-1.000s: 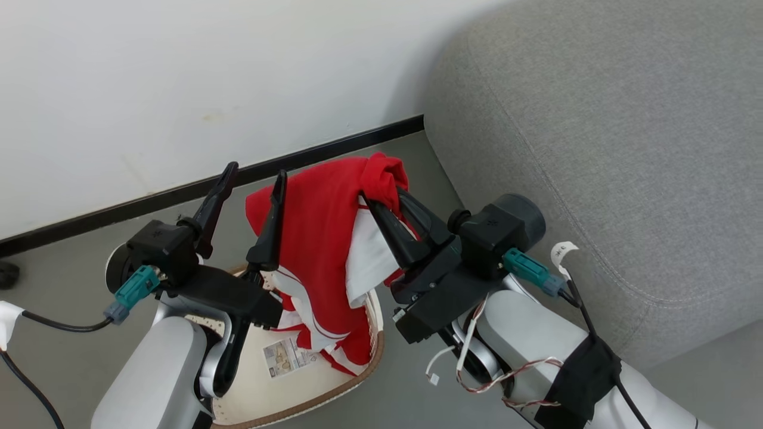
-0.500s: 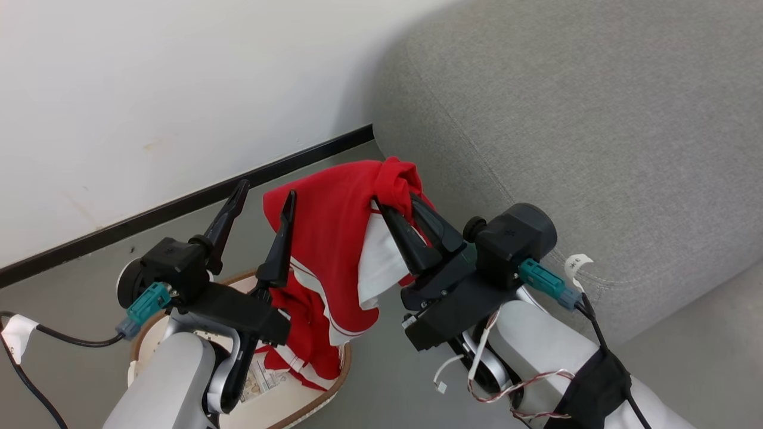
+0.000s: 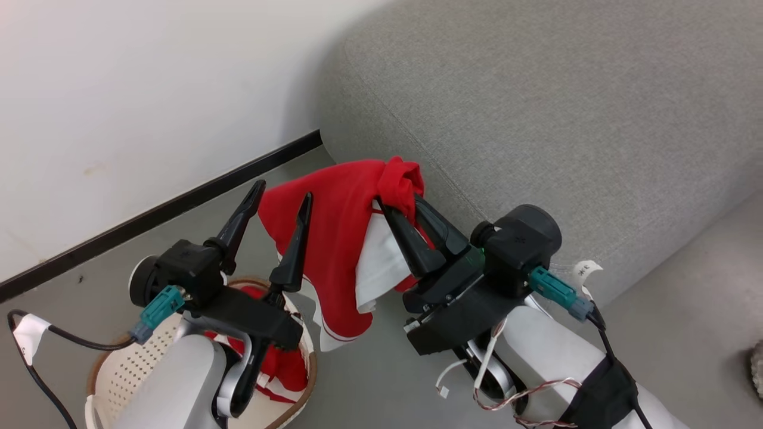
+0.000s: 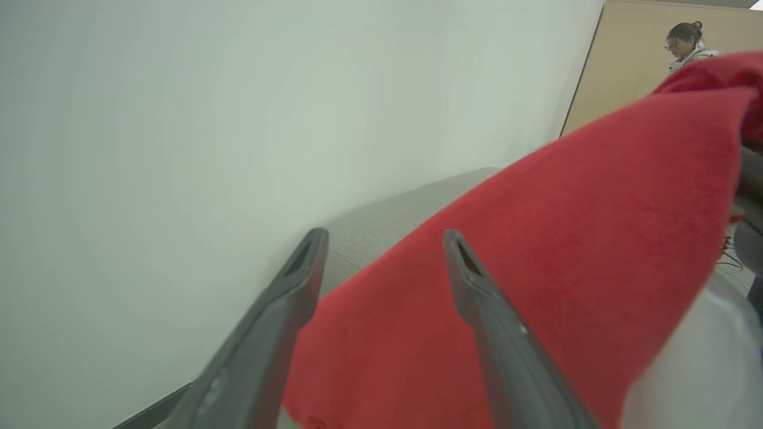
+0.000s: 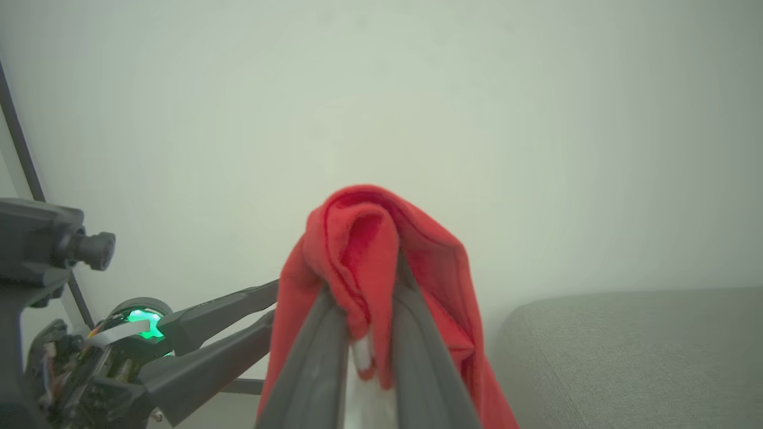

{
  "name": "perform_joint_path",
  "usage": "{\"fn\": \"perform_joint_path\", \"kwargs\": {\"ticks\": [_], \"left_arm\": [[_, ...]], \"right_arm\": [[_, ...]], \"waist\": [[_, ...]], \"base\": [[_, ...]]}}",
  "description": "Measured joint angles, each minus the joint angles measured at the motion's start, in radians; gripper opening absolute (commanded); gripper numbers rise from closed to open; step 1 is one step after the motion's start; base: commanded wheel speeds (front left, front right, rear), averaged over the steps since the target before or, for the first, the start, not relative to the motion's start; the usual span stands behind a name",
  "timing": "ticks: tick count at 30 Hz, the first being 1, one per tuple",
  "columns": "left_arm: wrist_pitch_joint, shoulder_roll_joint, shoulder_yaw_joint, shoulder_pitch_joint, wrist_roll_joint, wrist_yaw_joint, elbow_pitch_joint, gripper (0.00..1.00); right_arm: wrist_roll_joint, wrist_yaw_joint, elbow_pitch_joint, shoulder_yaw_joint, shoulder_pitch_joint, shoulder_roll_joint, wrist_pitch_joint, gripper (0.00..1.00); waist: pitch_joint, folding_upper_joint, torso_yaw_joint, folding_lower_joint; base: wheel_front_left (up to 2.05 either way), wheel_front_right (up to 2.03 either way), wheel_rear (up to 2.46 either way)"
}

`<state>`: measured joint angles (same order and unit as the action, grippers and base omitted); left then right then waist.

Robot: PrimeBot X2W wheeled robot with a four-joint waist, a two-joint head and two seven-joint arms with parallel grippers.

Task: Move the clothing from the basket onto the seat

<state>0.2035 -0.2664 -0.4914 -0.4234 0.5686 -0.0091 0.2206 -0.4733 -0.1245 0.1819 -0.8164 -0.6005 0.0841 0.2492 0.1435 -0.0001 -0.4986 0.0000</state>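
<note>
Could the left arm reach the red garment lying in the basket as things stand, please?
Probably yes: the left gripper is open and empty, seemingly just above the basket, where that garment lies uncovered.

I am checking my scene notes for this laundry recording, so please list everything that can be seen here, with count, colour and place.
hanging garment: one, red with white panel and stripes, hanging in the air between basket and sofa
garment in basket: one, red, lying inside the basket
laundry basket: one, cream perforated plastic with brown rim, on the floor at lower left
sofa: one, light grey fabric, right side, against the wall
wall: one, white, behind everything
baseboard: one, black, along the foot of the wall
floor: grey, under basket and sofa
person: one, far off by a beige panel, in the left wrist view
left jaws: one pair, black, open and empty, left of the hanging garment
right jaws: one pair, black, shut on the hanging garment's top fold
</note>
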Motion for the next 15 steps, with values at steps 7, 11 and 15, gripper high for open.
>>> {"fn": "perform_joint_path", "kwargs": {"ticks": [7, 11, 15], "left_arm": [[-0.021, 0.017, -0.032, -0.021, -0.008, -0.012, -0.009, 1.0], [-0.027, 0.021, -0.04, -0.047, -0.009, -0.02, -0.004, 1.0], [-0.036, 0.024, -0.045, -0.06, -0.01, -0.03, 0.002, 1.0]], "right_arm": [[0.035, 0.0, -0.034, 0.056, 0.045, 0.012, 0.0, 0.0], [0.048, 0.0, -0.052, 0.085, 0.064, 0.013, 0.0, 0.0], [0.064, 0.0, -0.068, 0.107, 0.081, 0.011, 0.0, 0.0]], "waist": [[0.021, 0.0, -0.037, 0.0], [0.037, 0.0, -0.047, 0.0], [0.05, 0.0001, -0.052, 0.0]], "base": [[0.0, 0.0, 0.0], [0.0, 0.0, 0.0], [0.0, 0.0, 0.0]]}}
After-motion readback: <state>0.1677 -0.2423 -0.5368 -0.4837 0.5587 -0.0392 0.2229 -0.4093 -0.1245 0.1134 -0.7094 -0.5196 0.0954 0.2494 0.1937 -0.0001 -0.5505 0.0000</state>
